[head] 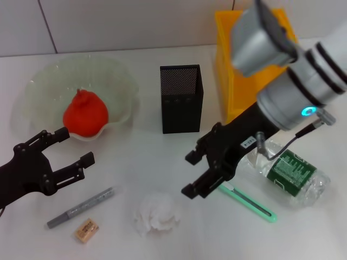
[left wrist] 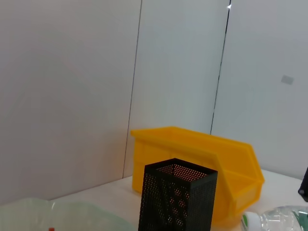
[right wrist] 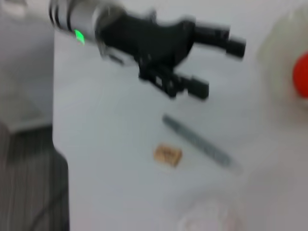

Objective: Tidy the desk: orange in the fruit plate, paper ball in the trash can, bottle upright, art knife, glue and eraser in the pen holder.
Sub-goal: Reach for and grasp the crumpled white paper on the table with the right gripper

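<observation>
The orange lies in the translucent fruit plate at the left. My left gripper is open and empty, just in front of the plate; it also shows in the right wrist view. My right gripper is open and empty, above the table between the paper ball and the green art knife. The bottle lies on its side under my right arm. The grey glue stick and the eraser lie at the front left. The black mesh pen holder stands in the middle.
The yellow bin stands at the back right, behind the pen holder. In the left wrist view the pen holder, the yellow bin and the bottle's cap end show before a white wall.
</observation>
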You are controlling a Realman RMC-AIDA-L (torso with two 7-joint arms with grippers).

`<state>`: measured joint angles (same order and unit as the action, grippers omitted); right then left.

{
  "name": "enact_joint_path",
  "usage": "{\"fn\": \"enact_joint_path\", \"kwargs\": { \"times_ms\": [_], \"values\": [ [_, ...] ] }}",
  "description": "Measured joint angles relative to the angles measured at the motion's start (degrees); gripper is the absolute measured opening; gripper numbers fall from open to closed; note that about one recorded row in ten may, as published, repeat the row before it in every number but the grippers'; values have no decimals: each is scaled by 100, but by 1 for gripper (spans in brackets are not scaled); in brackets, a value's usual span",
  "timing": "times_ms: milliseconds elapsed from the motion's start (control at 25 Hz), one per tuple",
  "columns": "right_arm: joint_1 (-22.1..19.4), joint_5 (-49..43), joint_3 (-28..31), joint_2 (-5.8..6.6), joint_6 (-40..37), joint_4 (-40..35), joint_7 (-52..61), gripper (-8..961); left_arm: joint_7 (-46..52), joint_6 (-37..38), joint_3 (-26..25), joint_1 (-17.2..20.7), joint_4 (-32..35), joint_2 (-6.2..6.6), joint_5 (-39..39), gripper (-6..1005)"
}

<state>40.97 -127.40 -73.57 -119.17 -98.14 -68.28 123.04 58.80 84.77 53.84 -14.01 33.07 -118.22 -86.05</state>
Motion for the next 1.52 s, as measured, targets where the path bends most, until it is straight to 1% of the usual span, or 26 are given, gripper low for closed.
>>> {"fn": "enact_joint_path", "kwargs": {
  "times_ms": [320,480,720,1240,1520],
  "values": [
    [445,-365,-1042,-20,127,-101,1136,794,0,0,9,13,26,1,0,862],
    [543,-498,-1416,-37,212,-158,1384,795,0,5,55,-7,39,6,-16,862],
    [643,-488,-2047,-49,671,-73,1719,794,0,-14,118,-48,39,0,-18,862],
    [676,-237,-2764,-63,1495,265,1886,793,0,-4,131,-60,42,9,-17,862],
    [686,-214,-3140,-63,1785,412,1913,792,-9,-38,196,-58,22,10,-17,862]
  ]
}}
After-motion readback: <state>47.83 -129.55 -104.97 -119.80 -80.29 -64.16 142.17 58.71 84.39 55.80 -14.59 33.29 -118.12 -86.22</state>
